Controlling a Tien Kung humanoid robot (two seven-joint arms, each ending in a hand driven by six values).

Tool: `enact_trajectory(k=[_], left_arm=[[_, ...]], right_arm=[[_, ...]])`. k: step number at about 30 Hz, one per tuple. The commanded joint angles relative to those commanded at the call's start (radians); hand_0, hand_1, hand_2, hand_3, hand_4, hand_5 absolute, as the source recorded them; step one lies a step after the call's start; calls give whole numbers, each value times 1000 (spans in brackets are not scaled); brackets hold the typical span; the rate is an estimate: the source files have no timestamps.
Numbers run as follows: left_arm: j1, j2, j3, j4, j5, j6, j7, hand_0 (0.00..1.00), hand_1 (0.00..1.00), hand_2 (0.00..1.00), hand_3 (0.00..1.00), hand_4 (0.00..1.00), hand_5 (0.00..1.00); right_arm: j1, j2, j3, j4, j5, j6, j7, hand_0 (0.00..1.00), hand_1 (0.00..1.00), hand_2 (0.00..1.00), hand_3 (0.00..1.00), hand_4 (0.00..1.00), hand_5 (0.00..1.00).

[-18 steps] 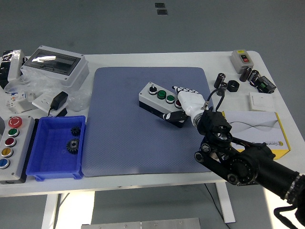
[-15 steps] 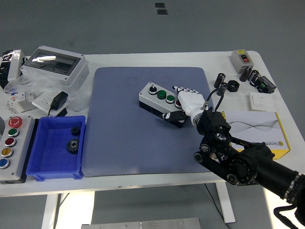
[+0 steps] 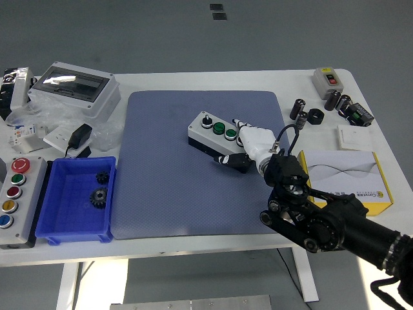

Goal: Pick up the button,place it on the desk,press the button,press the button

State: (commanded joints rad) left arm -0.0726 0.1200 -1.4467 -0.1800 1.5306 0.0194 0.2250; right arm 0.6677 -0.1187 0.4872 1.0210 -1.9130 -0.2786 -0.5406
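Your button box (image 3: 216, 136) lies tilted on the blue-grey mat (image 3: 161, 168), a little right of the mat's middle, with its long side running from upper left to lower right. On its light top you can see a black knob at the left end and then 2 green buttons. The right end of the box is covered by your right hand (image 3: 248, 143). That white hand lies over the box's right end with the fingers on top and the dark thumb against the near side, so it is closing around that end of the box. The black right arm (image 3: 322, 223) comes in from the lower right corner.

Around the mat on the white tabletop (image 3: 193, 81) you have, at the left, a blue bin (image 3: 61, 216) holding 2 dark gears (image 3: 99, 192), and just beside it at the far left edge a grey control panel (image 3: 32, 213) with red, green, yellow and blue buttons. Behind those sits a grey enclosure (image 3: 76, 88) with a clear lid. At the right lies a yellow and white carton (image 3: 345, 177), and beyond it several small black cylinders (image 3: 308, 111) and a small switch box (image 3: 327, 79) near the far corner.
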Motion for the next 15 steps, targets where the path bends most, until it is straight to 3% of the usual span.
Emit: enact_trajectory(k=[5, 6, 11, 12, 15], left_arm=[[0, -1, 2, 0, -1, 0, -1, 626, 577, 520, 595, 666, 265], [0, -1, 3, 0, -2, -1, -1, 627, 576, 520, 596, 665, 262], [1, -1, 6, 0, -5, -1, -3, 627, 576, 520, 596, 665, 262], [1, -1, 6, 0, -5, -1, -4, 627, 577, 521, 595, 657, 254], [2, -2, 8, 0, -6, -1, -5, 627, 577, 521, 595, 657, 254]], right_arm=[[1, 1, -9, -5, 1, -23, 6, 245, 480, 606, 866, 737, 241], [1, 2, -13, -8, 1, -28, 7, 184, 408, 511, 767, 613, 242], [1, 3, -20, -17, -5, -47, 11, 184, 408, 511, 767, 613, 242], [0, 1, -19, -15, -8, -52, 13, 138, 357, 458, 628, 322, 167], [-5, -13, -8, 9, -14, -69, 28, 138, 357, 458, 628, 322, 167]])
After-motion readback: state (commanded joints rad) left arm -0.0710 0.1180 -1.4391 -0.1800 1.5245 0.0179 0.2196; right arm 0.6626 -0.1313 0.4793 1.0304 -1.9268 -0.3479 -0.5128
